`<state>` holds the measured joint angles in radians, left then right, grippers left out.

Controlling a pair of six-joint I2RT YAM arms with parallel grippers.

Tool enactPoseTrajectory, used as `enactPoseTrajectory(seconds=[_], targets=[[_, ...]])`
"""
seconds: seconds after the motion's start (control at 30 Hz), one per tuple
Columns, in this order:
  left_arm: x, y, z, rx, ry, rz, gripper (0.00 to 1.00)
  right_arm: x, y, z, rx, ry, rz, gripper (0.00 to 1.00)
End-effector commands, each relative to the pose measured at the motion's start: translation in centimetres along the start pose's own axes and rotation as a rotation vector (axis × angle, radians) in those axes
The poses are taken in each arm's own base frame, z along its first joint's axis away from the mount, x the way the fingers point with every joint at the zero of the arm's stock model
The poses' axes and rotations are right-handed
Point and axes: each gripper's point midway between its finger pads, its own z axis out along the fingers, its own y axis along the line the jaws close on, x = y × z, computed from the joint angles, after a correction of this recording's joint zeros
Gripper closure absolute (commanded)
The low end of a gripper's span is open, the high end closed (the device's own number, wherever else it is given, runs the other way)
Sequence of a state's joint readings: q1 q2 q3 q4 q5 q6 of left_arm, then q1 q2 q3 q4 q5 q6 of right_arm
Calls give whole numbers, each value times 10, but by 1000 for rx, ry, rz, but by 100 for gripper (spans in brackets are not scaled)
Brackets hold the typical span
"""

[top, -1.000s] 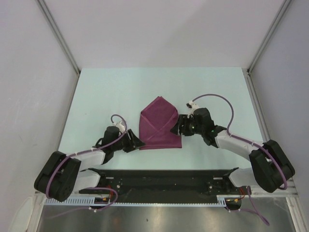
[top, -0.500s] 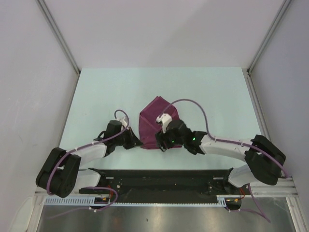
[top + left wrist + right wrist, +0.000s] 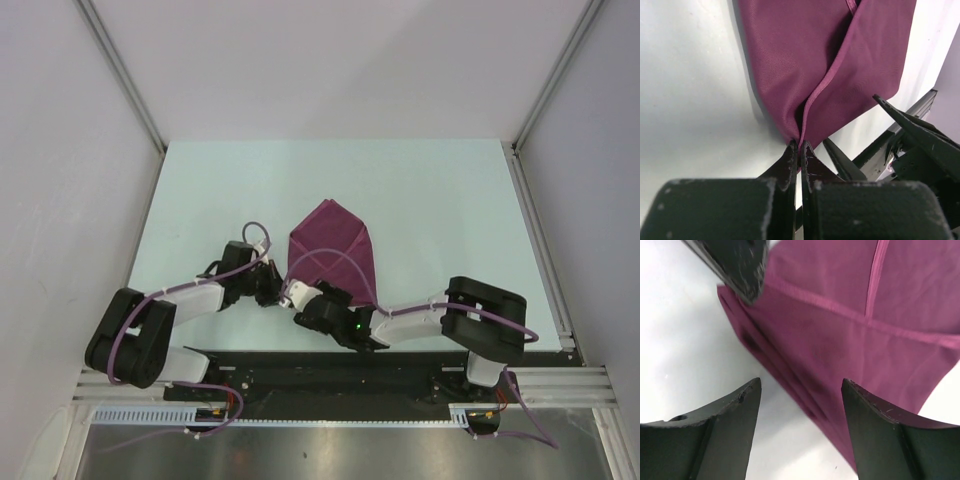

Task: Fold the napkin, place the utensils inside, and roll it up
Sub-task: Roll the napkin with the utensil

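Observation:
The magenta napkin (image 3: 335, 250) lies folded into a pointed packet on the pale table. My left gripper (image 3: 276, 291) is shut on its near left corner; in the left wrist view the two jaws pinch the cloth's edge (image 3: 801, 145) and the napkin (image 3: 830, 60) fans away from them. My right gripper (image 3: 303, 303) is open and empty, hovering just above the napkin's near edge close to the left gripper. In the right wrist view the napkin (image 3: 865, 340) lies between and beyond the spread fingers (image 3: 735, 410). The spoon is not in view.
A black rail (image 3: 330, 365) runs along the table's near edge, right behind both grippers. Grey walls and metal posts (image 3: 120, 75) enclose the table on three sides. The left gripper's finger (image 3: 735, 260) shows at the top left of the right wrist view.
My right arm has swung from the napkin's right side across its near edge to the near left corner. My left gripper has stayed at that corner and closed.

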<state>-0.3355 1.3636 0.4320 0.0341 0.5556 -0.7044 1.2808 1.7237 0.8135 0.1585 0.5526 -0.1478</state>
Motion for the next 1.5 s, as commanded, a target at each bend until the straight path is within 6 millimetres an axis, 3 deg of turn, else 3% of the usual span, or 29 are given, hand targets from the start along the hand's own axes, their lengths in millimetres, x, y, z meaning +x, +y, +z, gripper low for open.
enactPoseTrajectory(seconds=[0.0, 0.17, 0.27, 0.3, 0.4, 0.57, 0.6, 0.7, 0.73, 0.8, 0.83, 0.87, 0.9, 0.97, 1.0, 1.07, 1.13, 1.17, 1.23, 1.3, 1.47], targets=[[-9, -15, -5, 46, 4, 37, 100, -25, -8, 5, 92, -65, -44, 29], [-11, -15, -7, 38, 15, 40, 100, -11, 6, 12, 65, -21, -130, 33], [-13, -15, -8, 29, 16, 45, 100, 2, 11, 14, 39, 8, -149, 41], [-14, -15, -8, 26, 14, 49, 100, 5, 9, 14, 40, 19, -151, 49], [-16, -15, -9, 21, 17, 51, 100, 15, 12, 17, 22, 47, -166, 61], [-17, -15, -8, 22, 19, 54, 100, 16, 22, 22, -44, 59, -198, 78], [-17, -15, -8, 22, 19, 55, 100, 17, 22, 22, -57, 66, -204, 86], [-20, -16, -10, 15, 0, 68, 73, 15, 30, 21, -133, 77, -210, 100], [-22, -13, -11, -4, -20, 71, 59, 12, 36, 19, -181, 71, -201, 100], [-28, -15, -18, -16, -70, 87, 44, 8, 40, 16, -252, 85, -173, 100], [-31, -7, -19, -56, -107, 84, 40, 2, 39, 15, -274, 76, -147, 100], [-34, -4, -21, -69, -135, 80, 35, 11, 35, 12, -299, 132, -125, 100], [-31, 0, -25, -81, -157, 80, 32, 0, 39, 10, -360, 121, -93, 100], [-36, 9, -29, -123, -213, 75, 30, -1, 31, 7, -408, 159, -38, 100], [-32, 17, -30, -143, -223, 67, 29, -15, 35, 4, -466, 144, 6, 100], [-40, 19, -38, -166, -301, 71, 27, -15, 30, 3, -520, 178, 55, 100], [-42, 22, -47, -181, -357, 77, 25, -28, 32, 0, -606, 168, 111, 100], [-46, 24, -51, -197, -389, 81, 25, -23, 34, 0, -634, 197, 127, 100], [-48, 24, -58, -191, -442, 93, 25, -35, 30, 0, -705, 186, 188, 100], [-45, 30, -60, -193, -470, 97, 25, -29, 30, 3, -776, 226, 240, 100], [-48, 8, -67, -72, -544, 228, 24, -28, 28, 12, -918, 289, 334, 100]])
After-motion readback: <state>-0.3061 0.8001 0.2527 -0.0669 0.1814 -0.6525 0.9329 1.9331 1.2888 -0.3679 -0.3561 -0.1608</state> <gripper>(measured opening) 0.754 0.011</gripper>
